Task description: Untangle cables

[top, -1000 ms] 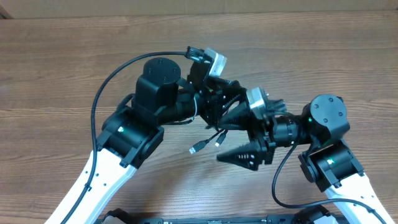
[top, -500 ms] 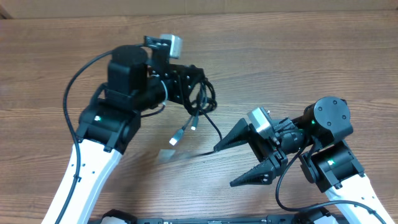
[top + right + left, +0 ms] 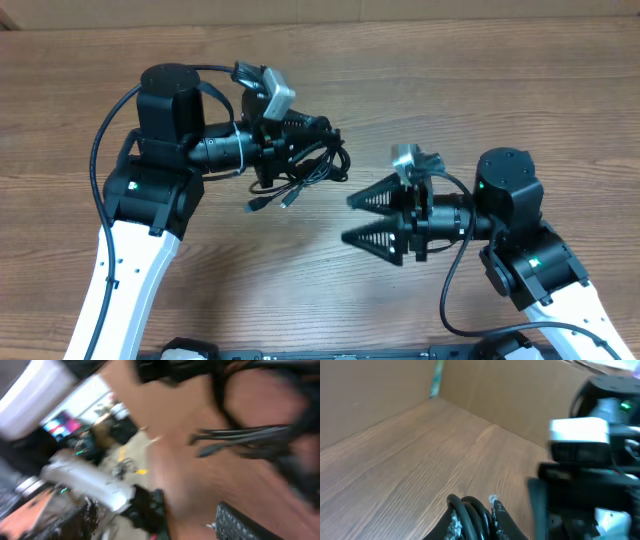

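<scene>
The cables are a tangled bundle of thin black cords. My left gripper is shut on them and holds them off the table, left of centre. Two plug ends dangle below the bundle to the left. The left wrist view shows several black strands pinched between the left gripper's fingers. My right gripper stands open and empty to the right of the bundle, its tips pointing left at it, with a gap between. The right wrist view is blurred; dark cables show ahead of the open right gripper.
Bare wooden table lies all round both arms. A cardboard wall stands along the far edge. The right arm's wrist fills the right side of the left wrist view.
My left gripper has carried the cable bundle left, away from the right arm. The right gripper has barely moved and now faces the bundle, open.
</scene>
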Action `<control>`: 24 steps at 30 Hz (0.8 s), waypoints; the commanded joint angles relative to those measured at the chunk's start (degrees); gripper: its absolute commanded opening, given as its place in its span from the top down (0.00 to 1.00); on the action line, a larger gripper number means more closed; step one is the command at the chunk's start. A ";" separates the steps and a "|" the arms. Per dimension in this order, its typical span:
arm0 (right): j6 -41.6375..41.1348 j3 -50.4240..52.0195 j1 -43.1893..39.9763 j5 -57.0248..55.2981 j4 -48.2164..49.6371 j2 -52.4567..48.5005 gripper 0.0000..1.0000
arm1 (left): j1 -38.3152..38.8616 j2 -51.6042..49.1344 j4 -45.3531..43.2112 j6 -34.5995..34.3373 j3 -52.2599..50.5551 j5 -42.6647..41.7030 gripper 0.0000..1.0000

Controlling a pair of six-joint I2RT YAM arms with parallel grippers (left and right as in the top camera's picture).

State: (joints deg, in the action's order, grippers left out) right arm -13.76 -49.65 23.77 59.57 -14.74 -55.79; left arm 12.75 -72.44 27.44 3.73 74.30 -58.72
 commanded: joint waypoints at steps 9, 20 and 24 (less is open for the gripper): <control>9.90 -0.63 0.28 -13.64 -3.08 0.66 0.16 | -0.09 -0.17 7.13 16.39 0.09 -14.58 0.96; 14.27 -0.63 0.28 3.32 3.89 0.63 0.60 | 5.11 -0.20 7.02 20.50 0.07 -23.85 0.96; 14.03 -0.63 0.28 3.54 1.77 0.63 0.96 | 5.57 -0.17 5.09 13.66 0.07 -14.16 0.93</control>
State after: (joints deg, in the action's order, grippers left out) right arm 0.23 -49.63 23.70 60.62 -12.25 -55.77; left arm 18.41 -72.55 34.48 22.48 74.30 -79.94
